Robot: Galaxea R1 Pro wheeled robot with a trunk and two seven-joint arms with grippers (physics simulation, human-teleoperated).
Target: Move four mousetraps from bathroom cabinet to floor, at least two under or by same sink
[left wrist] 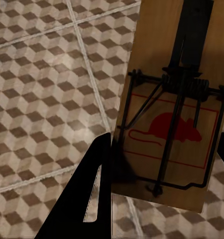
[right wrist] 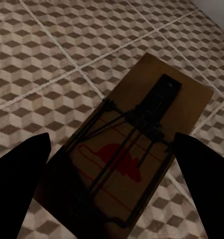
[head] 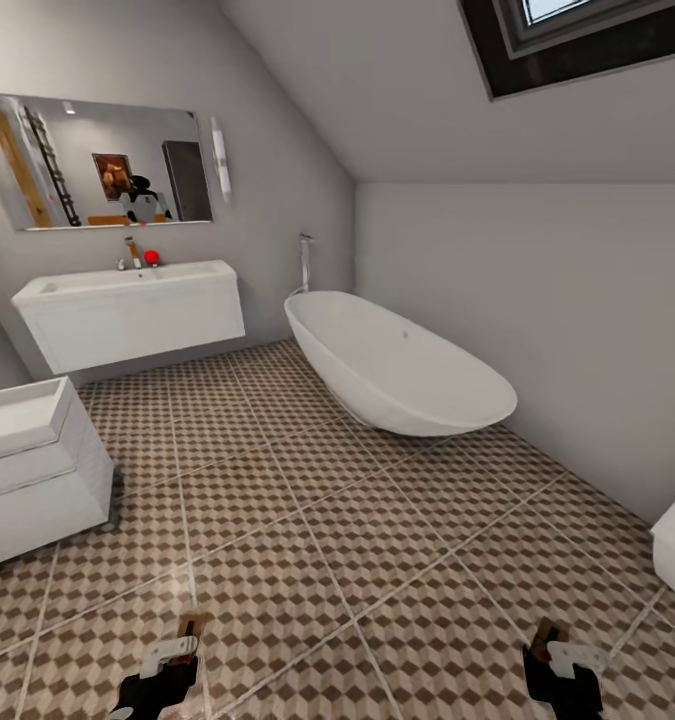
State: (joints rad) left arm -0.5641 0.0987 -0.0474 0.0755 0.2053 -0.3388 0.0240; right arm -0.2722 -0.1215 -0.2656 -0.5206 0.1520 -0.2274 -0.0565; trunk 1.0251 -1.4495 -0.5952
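Both arms low over the bathroom floor [head: 307,560]

Left fingers [left wrist: 84,199] grip one mousetrap [left wrist: 174,134] at 7 o'clock; right fingers [right wrist: 22,174] grip another mousetrap [right wrist: 127,159] at 5.

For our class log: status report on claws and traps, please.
Left claw shut on trap. Right claw shut on second trap. Both above floor. Path to sink looks open.

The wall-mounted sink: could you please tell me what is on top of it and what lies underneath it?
On the sink stand a chrome tap and a small red object. Beneath it, patterned bathroom floor shows in front, with no mousetrap; the strip nearest the wall is visible too.
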